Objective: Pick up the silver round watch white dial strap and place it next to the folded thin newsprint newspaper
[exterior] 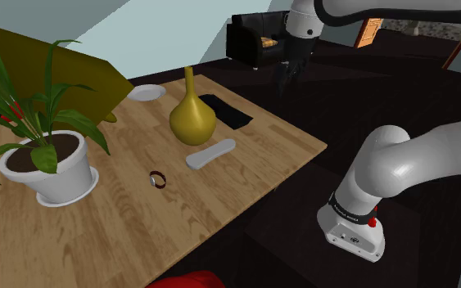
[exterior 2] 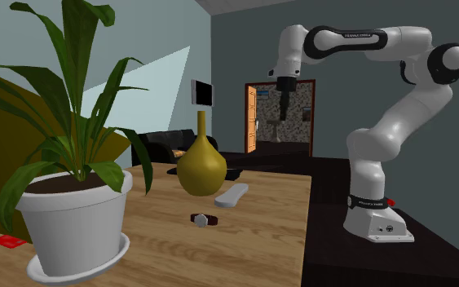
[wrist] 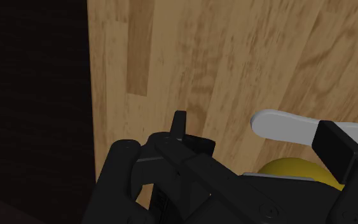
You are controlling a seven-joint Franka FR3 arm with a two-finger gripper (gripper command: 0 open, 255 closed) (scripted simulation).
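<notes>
Watch (exterior: 158,179), one only, lies mid-bench between the potted plant (exterior: 47,164) and a white oblong piece (exterior: 210,153), nearer the latter. Its strap's long axis is too small to read. The fingers (wrist: 333,145) hang high by the bench (exterior: 253,176) edge facing the stand, spread apart and empty. The watch therefore sits below them and inward, past the white piece. There is one each of yellow vase (exterior: 192,119), black flat slab (exterior: 225,111) and white plate (exterior: 146,92).
</notes>
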